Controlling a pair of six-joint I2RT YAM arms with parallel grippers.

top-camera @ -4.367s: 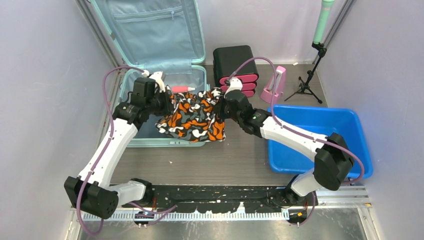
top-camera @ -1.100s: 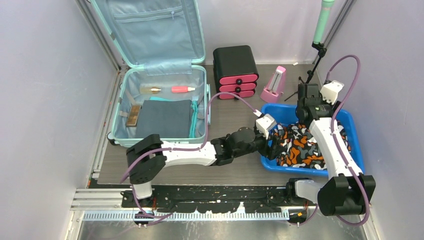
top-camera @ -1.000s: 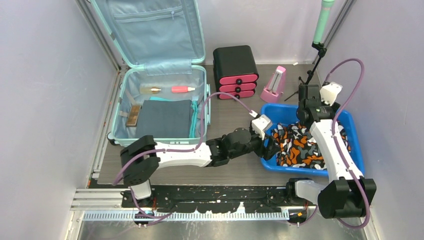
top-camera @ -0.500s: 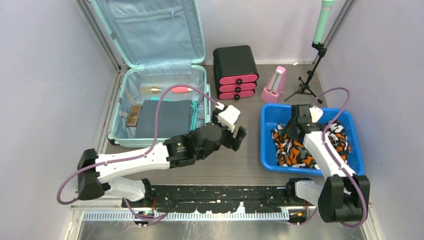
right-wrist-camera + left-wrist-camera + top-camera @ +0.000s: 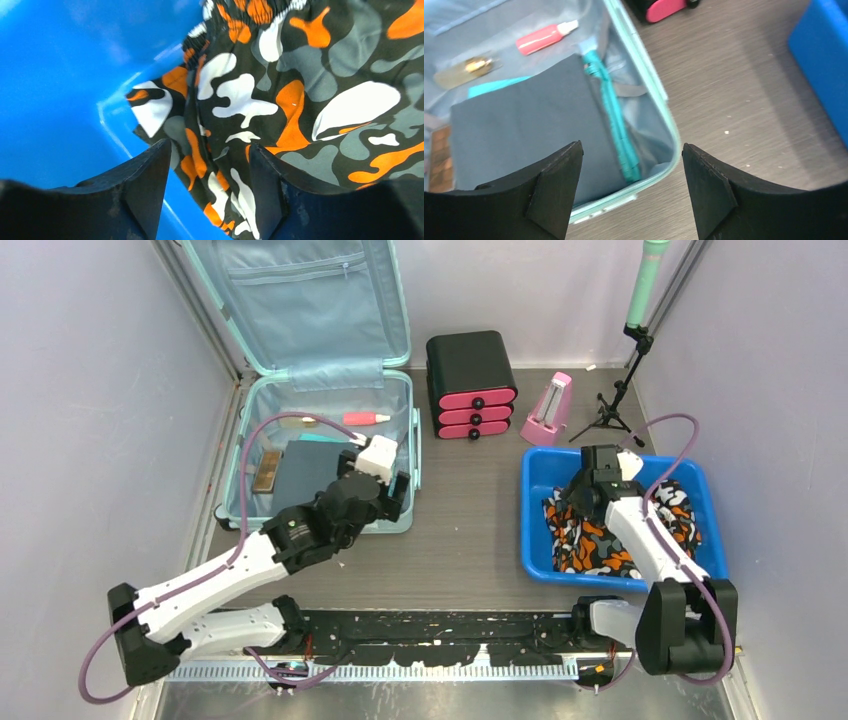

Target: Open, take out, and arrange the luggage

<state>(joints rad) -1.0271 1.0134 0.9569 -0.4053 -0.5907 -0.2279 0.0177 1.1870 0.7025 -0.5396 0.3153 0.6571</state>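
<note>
The luggage [image 5: 300,310] lies open at the far left of the table, with its lid standing up against the back wall. In the lower shell are a folded dark grey garment [image 5: 524,115], a teal piece [image 5: 616,125] showing along its right edge, a pink bottle [image 5: 541,37], an amber bottle [image 5: 464,70] and a brown slab [image 5: 436,157].

The left gripper [image 5: 631,147] hovers above the shell's near right corner with its jaws spread wide and nothing between them. The right gripper [image 5: 210,146] is parted too, just over the camouflage cloth [image 5: 310,90] in the blue tub [image 5: 60,75], and pinches none of it.

The shell itself looks stiff and too bulky for 1 gripper, so the work is on its contents. The grey garment is probably soft and light and likely to unfold, so a pinch at its near right folded edge, perhaps from both arms, suits it. The 2 bottles look smooth and prone to roll, so they are best gripped across the body.
</note>
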